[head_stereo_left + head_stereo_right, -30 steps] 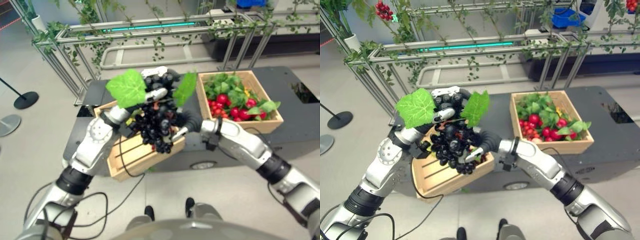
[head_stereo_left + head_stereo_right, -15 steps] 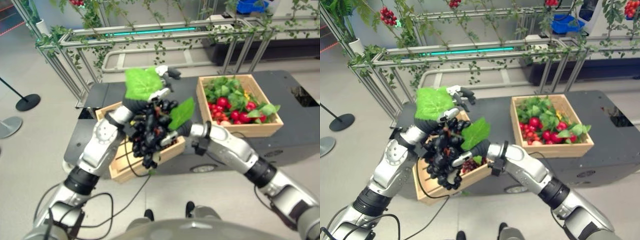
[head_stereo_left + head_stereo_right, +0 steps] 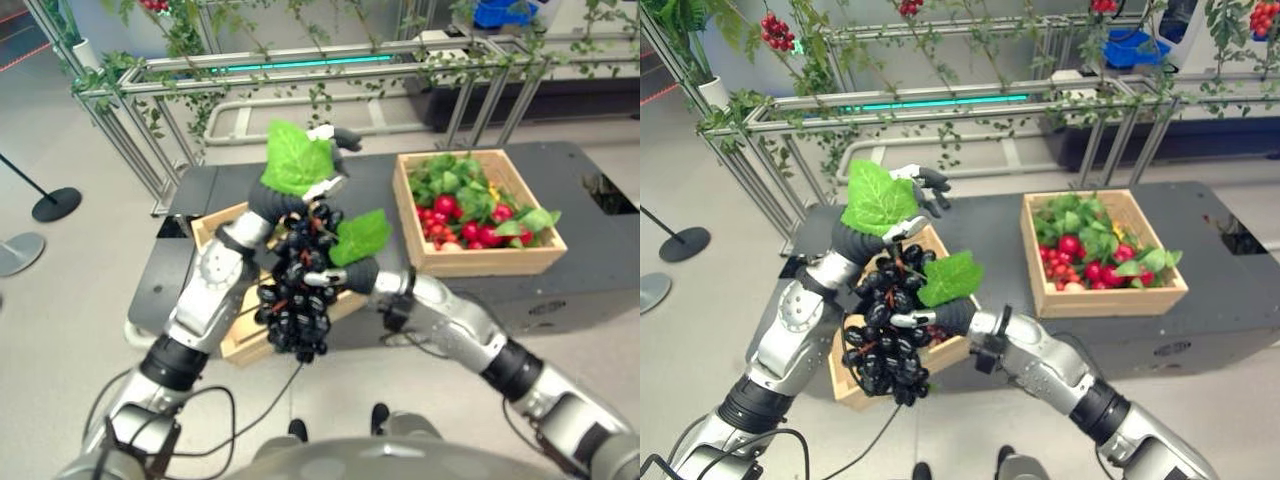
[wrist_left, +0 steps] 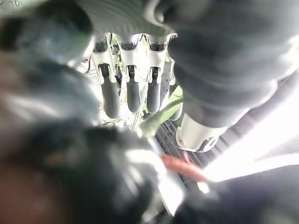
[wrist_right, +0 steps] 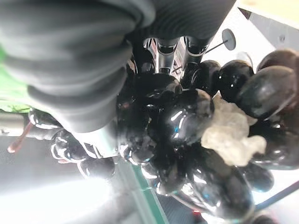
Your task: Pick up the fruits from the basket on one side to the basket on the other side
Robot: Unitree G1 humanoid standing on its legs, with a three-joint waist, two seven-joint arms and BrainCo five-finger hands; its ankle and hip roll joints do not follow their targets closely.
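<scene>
You see the black grape bunch [image 3: 885, 330] held up in the air over the wooden basket [image 3: 240, 335] at the counter's [image 3: 600, 170] left end. Your left hand [image 3: 902, 205] holds the top by the green leaves [image 3: 878, 198], fingers curled round the stem. Your right hand [image 3: 930, 319] has its fingers wrapped around the grapes from the side. The other basket [image 3: 1102, 298], near the right end, holds red fruits [image 3: 1080, 258].
</scene>
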